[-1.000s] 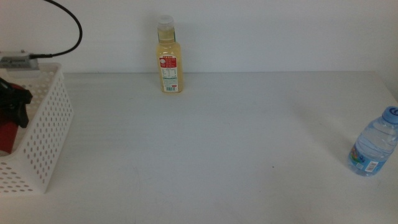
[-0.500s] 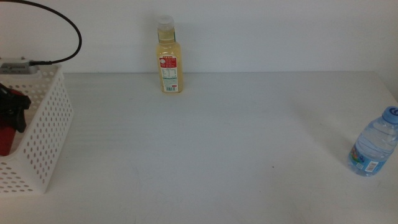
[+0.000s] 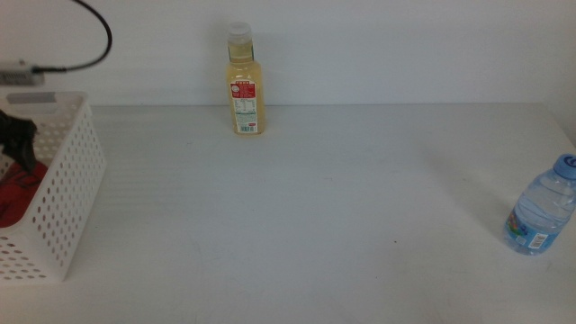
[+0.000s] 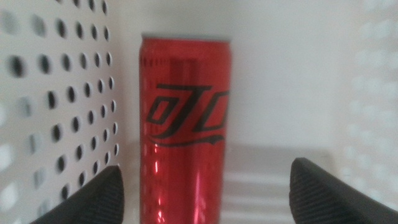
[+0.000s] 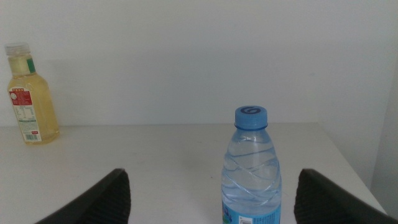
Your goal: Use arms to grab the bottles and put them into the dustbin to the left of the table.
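The slim red can is inside the white perforated dustbin at the table's left edge; in the middle view the can shows red through the open top. My left gripper hangs into the bin, open, its jaws wide on either side of the can and not touching it; its dark fingers are below the bin's rim. The yellow-liquid bottle stands upright at the back of the table. The small water bottle stands at the right edge, straight ahead of my open right gripper.
The dustbin wall lies close beside the can. A black cable loops above the bin. The white tabletop stretches between the two bottles. The right arm does not show in the middle view.
The left gripper has let go of the red can and risen a little; the can now rests lower in the dustbin. The bottles have not moved.
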